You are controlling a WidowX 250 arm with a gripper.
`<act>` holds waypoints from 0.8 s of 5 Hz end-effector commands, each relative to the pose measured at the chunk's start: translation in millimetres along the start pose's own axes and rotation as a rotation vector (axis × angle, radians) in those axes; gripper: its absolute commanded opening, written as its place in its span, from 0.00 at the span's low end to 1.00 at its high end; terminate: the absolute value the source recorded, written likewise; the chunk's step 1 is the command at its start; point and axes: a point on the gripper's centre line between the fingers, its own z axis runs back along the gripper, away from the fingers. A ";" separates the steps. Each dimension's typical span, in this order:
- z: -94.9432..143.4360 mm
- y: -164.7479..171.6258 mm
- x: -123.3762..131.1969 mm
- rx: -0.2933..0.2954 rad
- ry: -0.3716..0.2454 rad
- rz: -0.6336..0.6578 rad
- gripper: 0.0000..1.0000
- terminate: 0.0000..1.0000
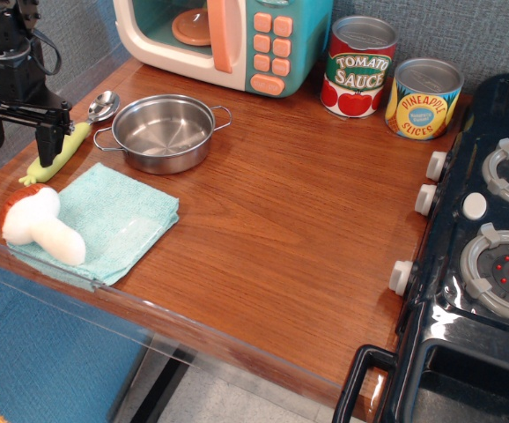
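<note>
Gripper (18, 137) hangs far left w/ jaws spread wide, holding nothing, just above the yellow-green toy vegetable by the spoon (68, 141), which lies beside the steel pot (163, 132). Mushroom (36, 226) rests on teal cloth (105, 220), near left.

My gripper (18, 132) is matte black all over: two straight, flat fingers (48, 141) hanging from a wide crossbar, a blocky wrist above it, and a thin black cable (50, 48) looping off the side.
</note>
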 end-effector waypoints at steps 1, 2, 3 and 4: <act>25.9 -21.2 12.4 -0.033 -0.091 0.003 1.00 0.00; 13.6 -26.4 12.8 -0.031 -0.055 -0.016 1.00 0.00; 1.2 -28.6 12.6 -0.033 -0.020 -0.021 1.00 0.00; -7.2 -27.7 11.4 -0.029 0.001 -0.025 1.00 0.00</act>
